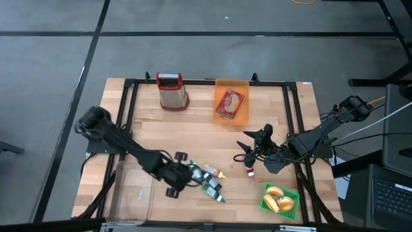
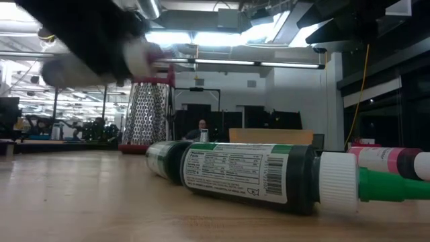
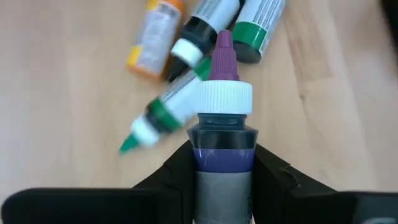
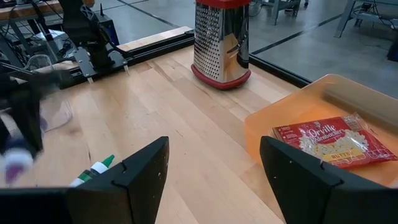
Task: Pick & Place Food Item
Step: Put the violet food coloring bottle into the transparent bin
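A light wooden counter [image 1: 193,129] stands on a grey concrete floor [image 1: 51,77] crossed by dark seams. Beyond it, the room shows bright ceiling lights [image 2: 201,37], dark glass partitions [image 2: 383,101] and a seated person [image 2: 202,128] far off.

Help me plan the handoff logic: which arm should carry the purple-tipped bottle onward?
Left. Its end effector already clamps the purple-tipped bottle; the right end effector stands open and empty.

Bare bench [image 1: 193,132] lies open between the grater [image 1: 172,91], orange tray [image 1: 232,103] and bottle cluster [image 1: 211,180]; the green bowl [image 1: 280,200] blocks the near-right corner.
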Motion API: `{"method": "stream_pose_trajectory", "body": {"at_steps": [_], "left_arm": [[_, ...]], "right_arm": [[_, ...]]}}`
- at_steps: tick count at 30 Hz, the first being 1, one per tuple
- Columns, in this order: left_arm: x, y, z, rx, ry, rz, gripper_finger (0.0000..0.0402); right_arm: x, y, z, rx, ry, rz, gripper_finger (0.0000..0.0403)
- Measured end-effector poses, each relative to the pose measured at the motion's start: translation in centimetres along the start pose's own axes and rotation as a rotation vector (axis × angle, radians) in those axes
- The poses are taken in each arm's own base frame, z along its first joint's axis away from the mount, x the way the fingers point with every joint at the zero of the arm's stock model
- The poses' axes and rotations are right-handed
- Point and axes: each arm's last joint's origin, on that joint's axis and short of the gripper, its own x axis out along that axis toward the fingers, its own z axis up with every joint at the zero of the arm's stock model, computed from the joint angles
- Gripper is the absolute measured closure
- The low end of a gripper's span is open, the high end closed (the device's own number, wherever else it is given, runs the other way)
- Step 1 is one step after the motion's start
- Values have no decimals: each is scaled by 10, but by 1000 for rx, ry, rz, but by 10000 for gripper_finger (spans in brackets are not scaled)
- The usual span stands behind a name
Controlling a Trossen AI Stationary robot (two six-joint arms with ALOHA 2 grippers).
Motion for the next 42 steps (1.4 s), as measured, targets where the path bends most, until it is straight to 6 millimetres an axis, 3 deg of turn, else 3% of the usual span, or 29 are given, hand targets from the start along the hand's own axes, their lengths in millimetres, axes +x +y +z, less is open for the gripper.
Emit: {"method": "stream_pose_trajectory", "body": {"at_steps": [8, 17, 24, 33, 42], "left_arm": [[-67, 1, -37, -173, 184, 2, 302], [-101, -21, -69, -323, 321, -50, 302], [-101, -42, -98, -391, 422, 16, 301], [-78, -53, -135, -463, 504, 11, 290], [-80, -51, -127, -469, 310, 70, 213]], "right_arm": [[0, 0, 0, -1, 4, 4, 147], [3, -1, 1, -15, 3, -9, 147], [7, -4, 2, -8, 14, -15, 147], [7, -4, 2, -9, 14, -15, 147], [8, -4, 5, -6, -14, -33, 147]]}}
